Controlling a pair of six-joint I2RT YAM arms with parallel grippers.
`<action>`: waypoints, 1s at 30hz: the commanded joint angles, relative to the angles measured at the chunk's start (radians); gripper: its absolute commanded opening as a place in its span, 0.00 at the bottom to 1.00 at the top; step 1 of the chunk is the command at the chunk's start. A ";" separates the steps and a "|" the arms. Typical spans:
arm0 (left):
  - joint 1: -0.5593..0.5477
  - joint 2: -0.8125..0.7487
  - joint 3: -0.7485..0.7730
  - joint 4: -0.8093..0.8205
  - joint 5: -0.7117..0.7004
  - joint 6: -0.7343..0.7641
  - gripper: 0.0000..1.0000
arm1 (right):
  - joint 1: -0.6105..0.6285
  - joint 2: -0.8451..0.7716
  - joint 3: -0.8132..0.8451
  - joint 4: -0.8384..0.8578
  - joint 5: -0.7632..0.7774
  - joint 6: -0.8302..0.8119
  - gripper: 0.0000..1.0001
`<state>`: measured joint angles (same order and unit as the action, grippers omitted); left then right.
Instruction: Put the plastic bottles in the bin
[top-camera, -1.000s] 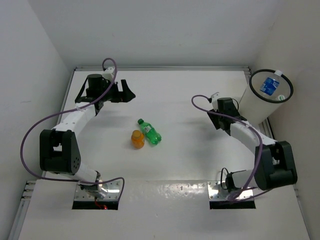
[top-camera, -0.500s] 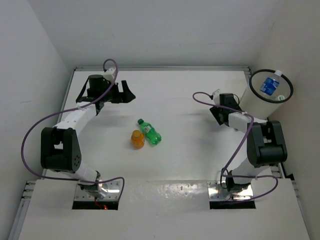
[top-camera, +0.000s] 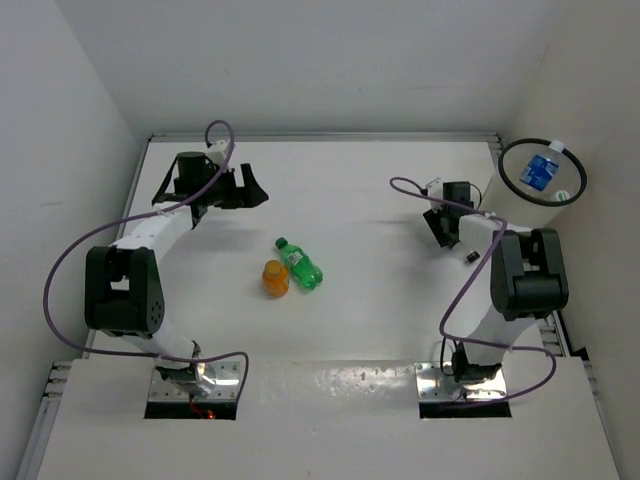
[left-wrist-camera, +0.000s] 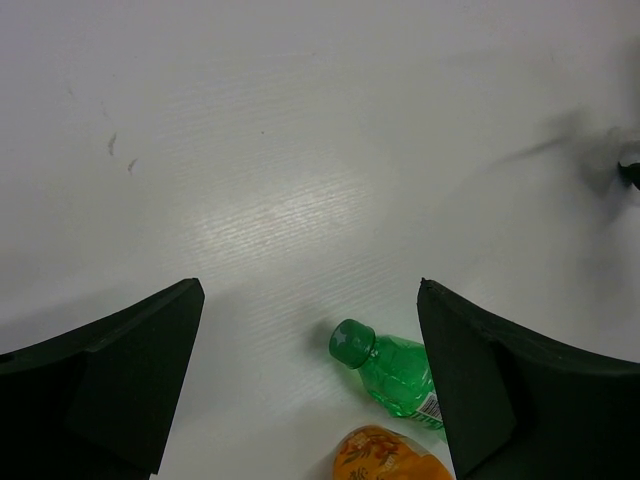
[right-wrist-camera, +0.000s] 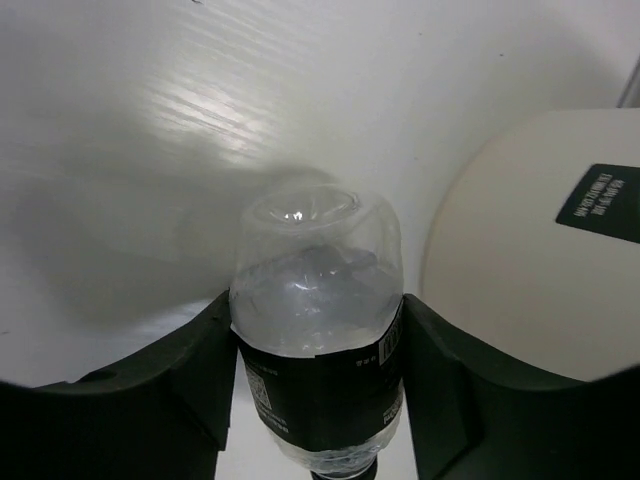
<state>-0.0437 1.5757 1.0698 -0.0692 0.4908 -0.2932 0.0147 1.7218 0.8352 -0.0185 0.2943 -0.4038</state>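
Folded in tighter beside the white cylindrical black-rimmed bin (top-camera: 497, 212), the right hand (right-wrist-camera: 318, 400) was clamped on a clear dark-labelled plastic bottle (right-wrist-camera: 315, 300), best lifted fully over it before release; the left hand (left-wrist-camera: 308, 300) was held apart above the table (top-camera: 380, 330).

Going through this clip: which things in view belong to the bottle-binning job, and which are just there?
Job:
- green bottle
- orange bottle
- clear dark-labelled bottle, in the right gripper jaws
- blue-labelled bottle, inside the bin
- white bin

Just there:
- purple cables
- metal base plates
- table
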 joint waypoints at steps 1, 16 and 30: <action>0.021 -0.005 0.025 0.028 0.031 0.002 0.94 | -0.010 -0.027 0.083 -0.119 -0.188 0.094 0.52; 0.021 -0.098 0.002 0.127 0.083 -0.035 0.94 | -0.046 -0.384 0.655 -0.328 -0.347 0.536 0.00; 0.031 -0.065 -0.027 0.221 0.084 -0.054 0.96 | -0.292 -0.239 0.574 0.193 -0.132 0.563 0.00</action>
<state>-0.0242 1.5017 1.0485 0.0929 0.5583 -0.3424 -0.2729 1.4521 1.4040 0.0509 0.0982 0.1257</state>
